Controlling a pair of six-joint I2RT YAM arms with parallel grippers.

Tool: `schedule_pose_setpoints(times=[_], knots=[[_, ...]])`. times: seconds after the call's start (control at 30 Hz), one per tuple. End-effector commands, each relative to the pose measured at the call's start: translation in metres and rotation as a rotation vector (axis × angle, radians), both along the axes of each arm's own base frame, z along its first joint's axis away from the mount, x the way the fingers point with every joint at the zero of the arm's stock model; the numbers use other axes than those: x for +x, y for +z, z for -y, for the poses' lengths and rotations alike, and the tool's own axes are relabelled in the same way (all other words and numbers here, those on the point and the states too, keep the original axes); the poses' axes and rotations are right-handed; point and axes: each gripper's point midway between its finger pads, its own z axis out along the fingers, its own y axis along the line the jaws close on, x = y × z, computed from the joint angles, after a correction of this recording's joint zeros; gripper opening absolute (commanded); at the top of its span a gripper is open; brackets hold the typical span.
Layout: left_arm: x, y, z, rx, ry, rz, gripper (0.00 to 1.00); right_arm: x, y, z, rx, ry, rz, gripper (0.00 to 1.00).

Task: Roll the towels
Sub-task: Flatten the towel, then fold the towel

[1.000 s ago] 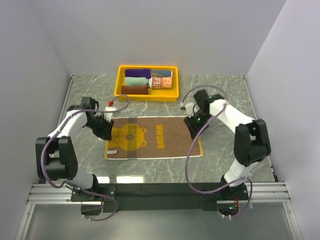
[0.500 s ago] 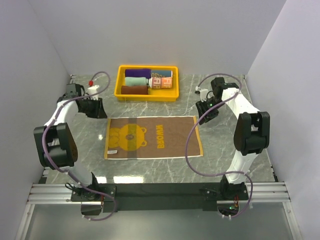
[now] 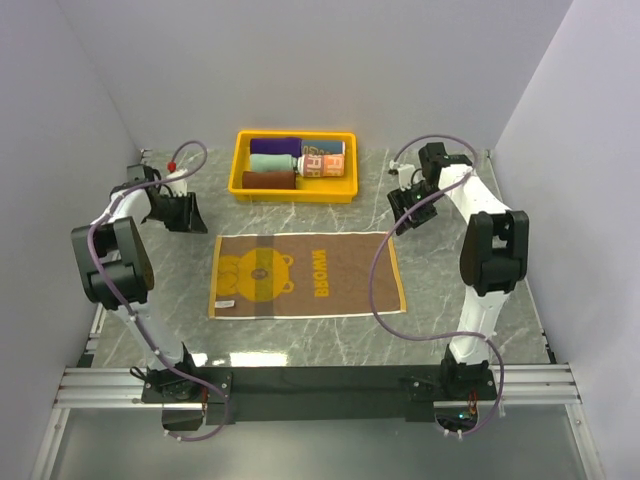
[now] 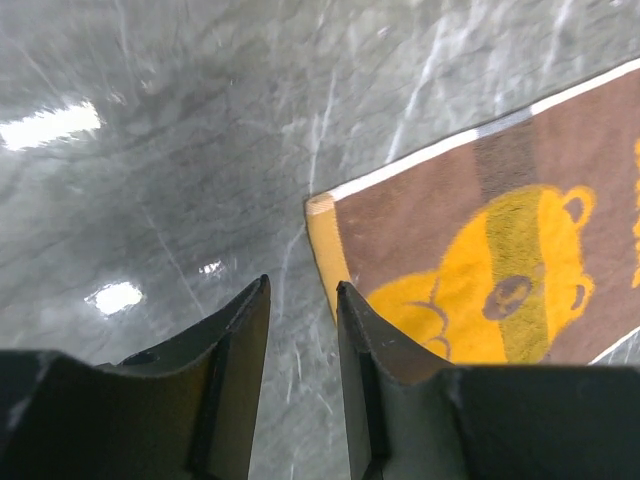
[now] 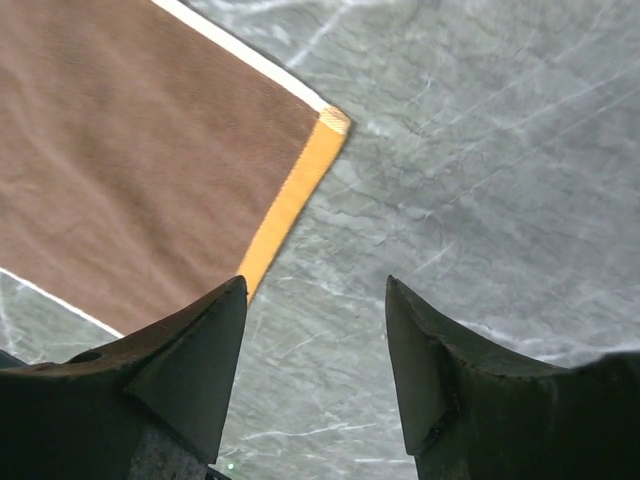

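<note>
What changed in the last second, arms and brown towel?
Both arms swung outward: left gripper and right gripper came off the far corners of the brown bear-print cloth towel, now over bare marble tabletop, jaws apart, empty. Towel stays flat; rolled towels in the yellow plastic tray unchanged.

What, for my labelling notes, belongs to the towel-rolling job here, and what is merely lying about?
Part of the job:
- brown bear towel, spread flat and not yet rolled
- purple towel, rolled
- mint towel, rolled
- maroon towel, rolled
- lettered towel, rolled

Just there:
- yellow tray, holding the four rolls
- marble table
</note>
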Motion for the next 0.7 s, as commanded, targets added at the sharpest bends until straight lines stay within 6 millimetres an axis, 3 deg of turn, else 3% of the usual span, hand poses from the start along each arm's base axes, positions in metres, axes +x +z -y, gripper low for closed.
schedule_pose_setpoints(times=[0.0, 0.33, 0.67], knots=[[0.005, -0.011, 0.003, -0.003, -0.004, -0.026, 0.38, 0.007, -0.006, 0.008, -0.024, -0.017, -0.018, 0.65], [-0.003, -0.039, 0.019, 0.034, 0.0, -0.098, 0.38, 0.013, -0.023, -0.008, 0.09, -0.076, -0.105, 0.6], [-0.002, -0.044, 0.024, 0.043, 0.032, -0.141, 0.36, 0.03, -0.05, -0.015, 0.049, -0.139, -0.122, 0.5]])
